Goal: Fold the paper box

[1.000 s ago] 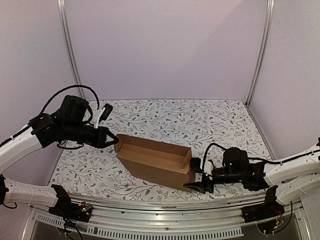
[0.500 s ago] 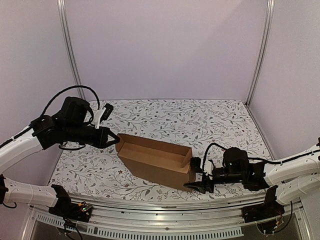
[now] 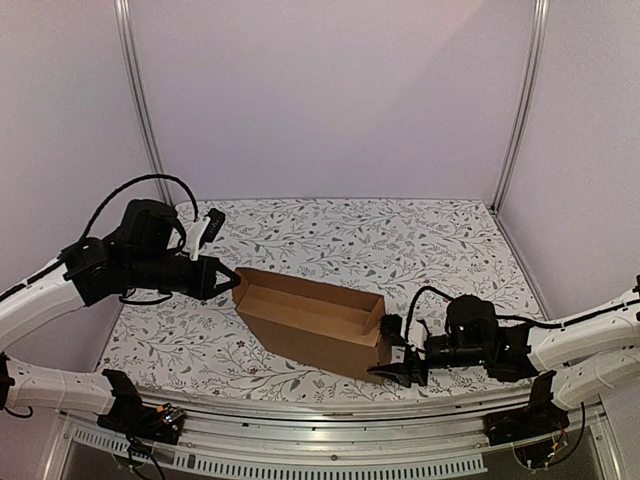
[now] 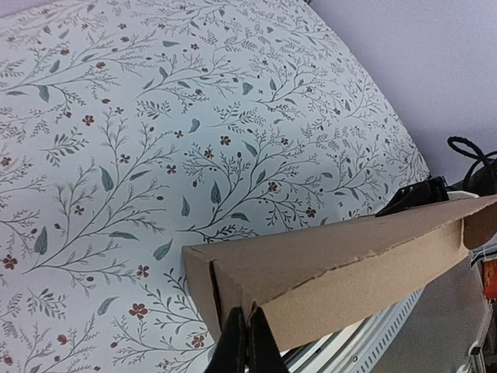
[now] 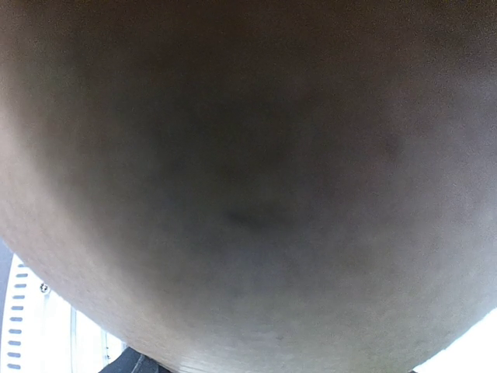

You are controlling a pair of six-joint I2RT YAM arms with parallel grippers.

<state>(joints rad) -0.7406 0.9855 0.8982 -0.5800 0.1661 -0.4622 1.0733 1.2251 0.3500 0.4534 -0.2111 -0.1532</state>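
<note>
left end effector [image 3: 232,281] clenched, bracing the paper box [image 3: 310,318] mid-frame; right end effector [image 3: 392,350] seemingly grasps its right end, steadying it.

Floral tablecloth [image 3: 330,225] between lilac walls [image 3: 330,100] and metal posts [image 3: 138,100]

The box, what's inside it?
From above, the box is open on top and shows only its own brown walls inside. Its near wall hides part of its floor.

The paper box [image 3: 312,322] blocks the table's [image 3: 420,235] middle. Open room lies at its 12 o'clock. The left gripper [image 3: 231,281] blocks 9, the right gripper [image 3: 389,349] 4.
</note>
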